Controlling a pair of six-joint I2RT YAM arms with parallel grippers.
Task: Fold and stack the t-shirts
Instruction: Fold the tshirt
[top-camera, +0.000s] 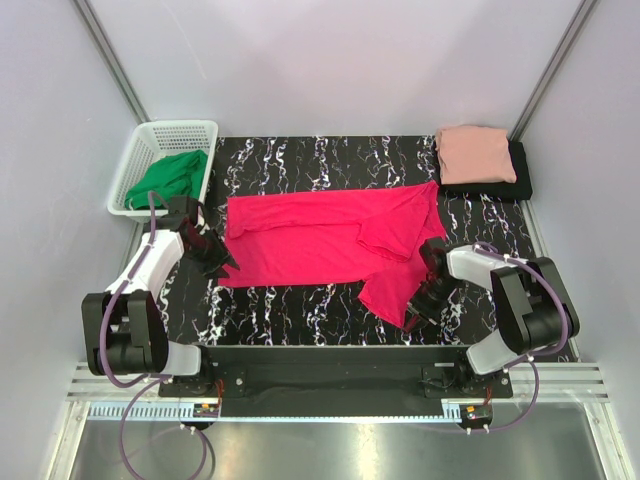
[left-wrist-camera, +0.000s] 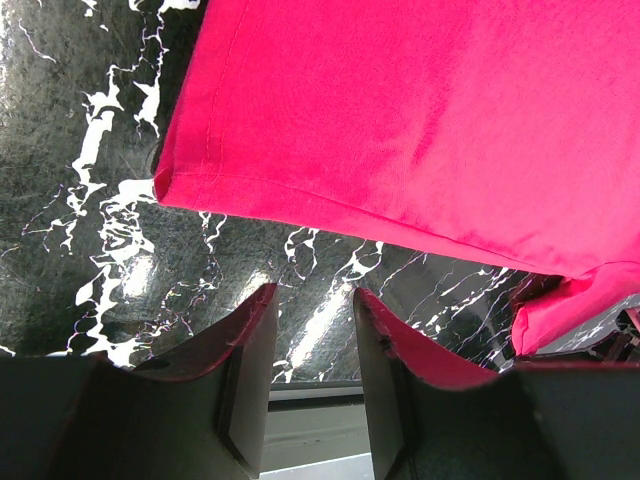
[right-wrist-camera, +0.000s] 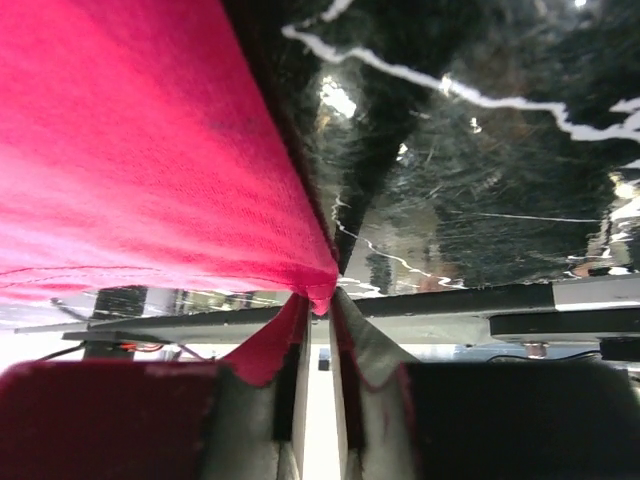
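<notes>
A crimson-pink t-shirt (top-camera: 320, 235) lies spread across the black marbled table (top-camera: 290, 310), with one part trailing toward the front right. My left gripper (top-camera: 220, 266) hovers at its near left corner. In the left wrist view that gripper (left-wrist-camera: 315, 300) is open with nothing between the fingers, and the shirt's hem (left-wrist-camera: 420, 120) lies just ahead. My right gripper (top-camera: 415, 314) sits at the trailing part's front edge. In the right wrist view it (right-wrist-camera: 322, 300) is pinched on a corner of the crimson cloth (right-wrist-camera: 130, 150). A folded salmon-pink t-shirt (top-camera: 475, 152) rests on a folded black t-shirt (top-camera: 521, 182) at the back right.
A white basket (top-camera: 180, 127) holding a green cloth (top-camera: 170, 175) stands at the back left, on the table's corner. Pale walls with metal posts close in the back and both sides. The table's front edge and the arm bases run along the bottom.
</notes>
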